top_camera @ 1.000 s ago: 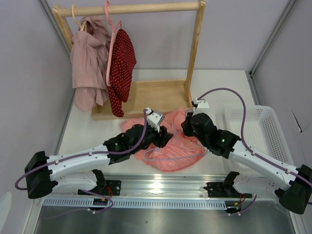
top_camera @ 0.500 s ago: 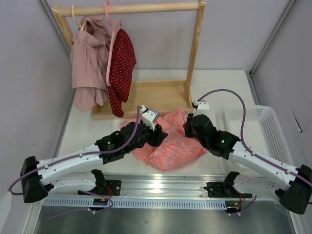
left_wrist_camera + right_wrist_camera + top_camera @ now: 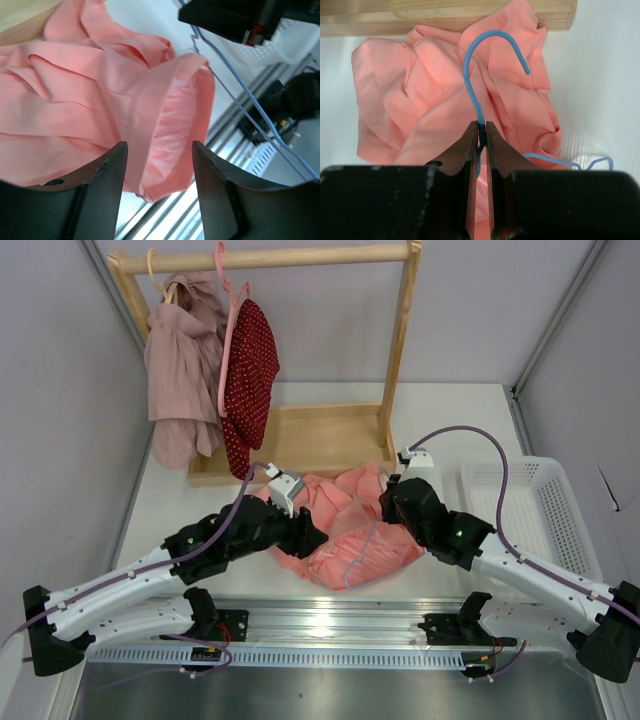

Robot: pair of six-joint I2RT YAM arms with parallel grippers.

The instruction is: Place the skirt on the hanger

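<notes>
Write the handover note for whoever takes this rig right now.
Left gripper: jaws open over the skirt's folded edge, holding nothing.
Right gripper: jaws shut on the hanger's neck, just below the hook.
Things: skirt crumpled on the table in front of the wooden rack; the hook lies over the skirt.
Done: hanger grasped.
Left to do: get the skirt onto the hanger; it is not on it yet.
</notes>
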